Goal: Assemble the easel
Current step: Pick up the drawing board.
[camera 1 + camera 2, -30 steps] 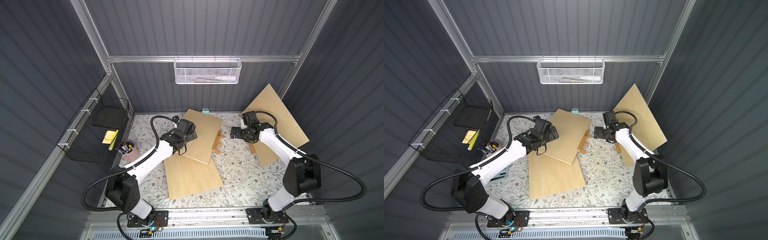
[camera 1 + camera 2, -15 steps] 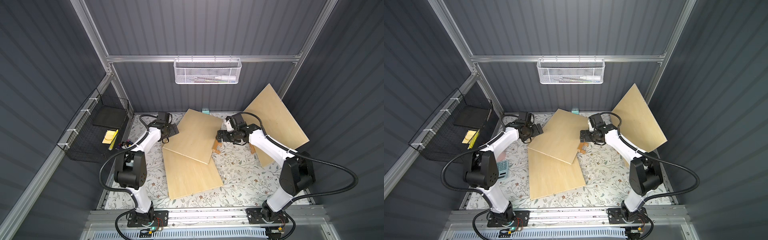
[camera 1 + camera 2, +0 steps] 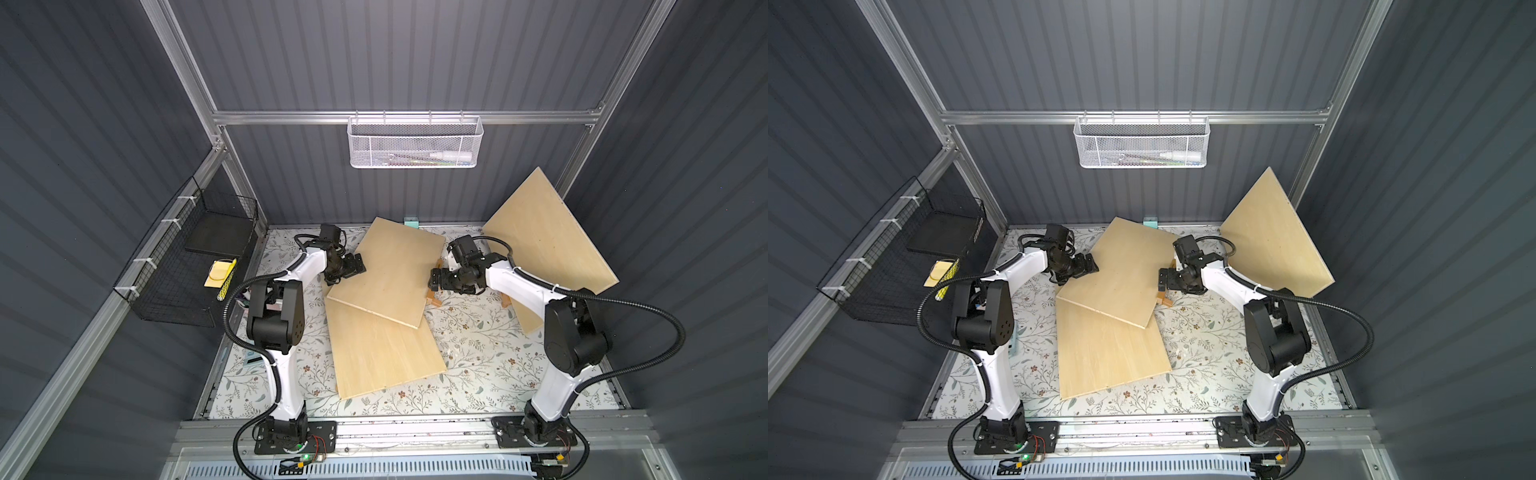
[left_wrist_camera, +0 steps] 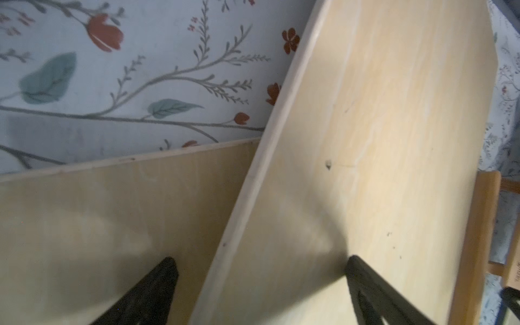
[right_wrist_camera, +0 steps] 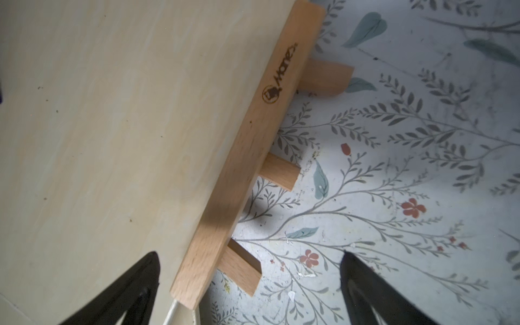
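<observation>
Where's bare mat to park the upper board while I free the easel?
Widest bare mat: between the lower board and the right arm. A narrower strip runs along the front rail. Crowded at the back: upper board, easel, left claw and right claw meet there.

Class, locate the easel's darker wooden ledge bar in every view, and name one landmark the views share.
Both top views: ledge bar peeks out at the upper board's right-hand edge, mostly hidden.
Left wrist: the bar lies along the board's far edge.
Right wrist: the bar runs diagonally mid-picture, logo showing, against the board.
Shared landmark: the upper board.
</observation>
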Controlling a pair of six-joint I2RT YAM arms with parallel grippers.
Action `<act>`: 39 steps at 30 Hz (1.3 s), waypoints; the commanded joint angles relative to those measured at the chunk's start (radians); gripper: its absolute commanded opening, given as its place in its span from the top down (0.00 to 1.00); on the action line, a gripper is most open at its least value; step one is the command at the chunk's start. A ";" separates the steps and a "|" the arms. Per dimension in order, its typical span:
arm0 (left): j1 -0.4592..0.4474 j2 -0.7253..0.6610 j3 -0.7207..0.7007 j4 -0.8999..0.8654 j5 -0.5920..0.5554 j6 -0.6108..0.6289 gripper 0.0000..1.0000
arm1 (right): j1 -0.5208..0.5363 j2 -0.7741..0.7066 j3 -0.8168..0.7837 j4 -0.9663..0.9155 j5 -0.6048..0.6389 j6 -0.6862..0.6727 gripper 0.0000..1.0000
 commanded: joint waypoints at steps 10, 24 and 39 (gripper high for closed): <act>-0.014 -0.162 -0.197 0.066 0.169 -0.086 0.41 | 0.008 0.077 -0.006 0.037 -0.040 0.069 0.01; -0.021 -0.248 -0.214 0.167 0.258 -0.157 1.00 | 0.030 0.094 -0.054 0.104 -0.068 0.075 0.01; -0.269 -0.384 -0.176 0.198 0.152 -0.182 0.76 | 0.042 0.126 -0.119 0.231 -0.166 0.078 0.01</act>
